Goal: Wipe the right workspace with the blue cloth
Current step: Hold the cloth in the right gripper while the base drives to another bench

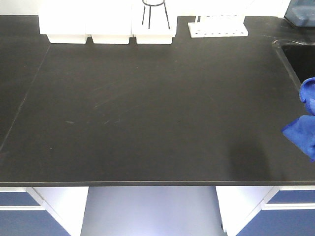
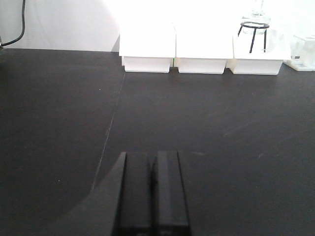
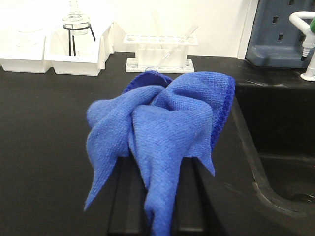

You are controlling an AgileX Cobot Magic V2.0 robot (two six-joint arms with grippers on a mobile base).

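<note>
L gripper (image 2: 153, 196) sits low at the bottom of the L wrist view, its two dark fingers pressed together w/ only a thin line between them and nothing held. It hovers over the black benchtop (image 1: 147, 108), just R of a thin seam (image 2: 110, 123) that runs back toward the wall. R gripper (image 3: 156, 169) is clamped on the blue cloth (image 3: 162, 123): the rag is bunched up betw. the fingers, folds spilling over both sides and one tail hanging down the middle, so the pads themselves are hidden. A darker stitched hem shows along the cloth's R edge. In the front view the cloth pokes in at the far R edge of the benchtop, about mid-depth, close to the near corner of the sink (image 3: 285, 162). Can't tell whether its hanging tails touch the top. In the R wrist view the sink rim runs just R of the cloth. Below the bench's front edge are blue cabinet fronts (image 1: 19, 211). At the back, along the wall: a row of white tubs (image 2: 202, 54), a black tripod stand (image 2: 254, 34) w/ glassware in the R-most tub, then a white test-tube rack (image 3: 160, 49). Behind the sink are a grey-blue panel (image 3: 275, 34) and a white tap (image 3: 307, 29). A black cable (image 2: 19, 24) hangs at the far L wall.
</note>
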